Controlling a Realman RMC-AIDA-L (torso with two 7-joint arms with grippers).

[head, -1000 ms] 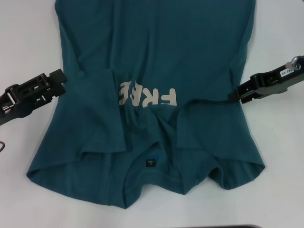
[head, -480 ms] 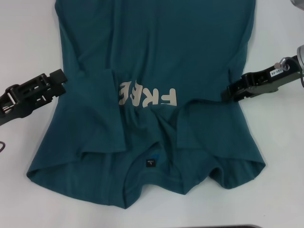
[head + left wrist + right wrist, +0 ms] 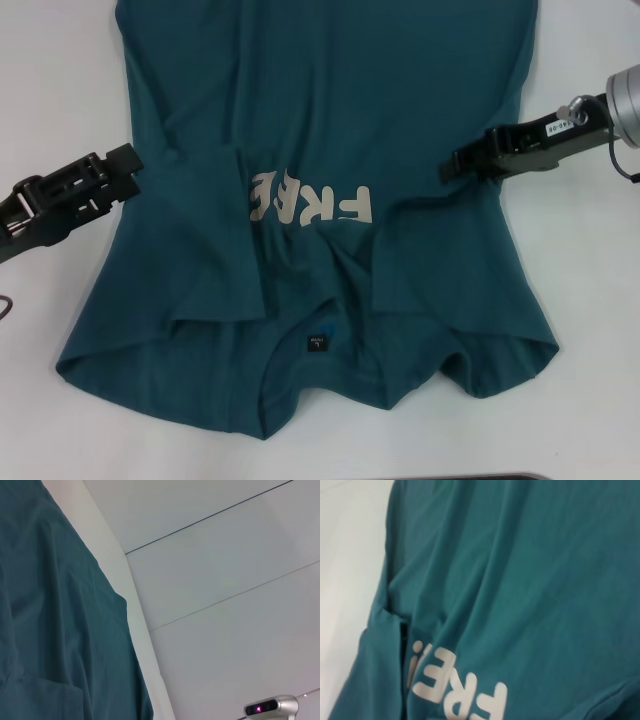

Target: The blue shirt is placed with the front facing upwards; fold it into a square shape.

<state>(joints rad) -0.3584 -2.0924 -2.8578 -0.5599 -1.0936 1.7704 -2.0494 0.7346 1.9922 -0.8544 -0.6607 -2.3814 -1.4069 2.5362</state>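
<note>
Teal cotton — the blue shirt (image 3: 330,150) lies flat on the white table (image 3: 60,80), collar nearest the robot, both sleeves folded inward over the chest. Right gripper (image 3: 452,166) over the shirt's right edge, left gripper (image 3: 130,163) at the left edge; neither grips cloth. Best to pinch both sides level and fold evenly. Hem cut off — lettering partly creased.
</note>
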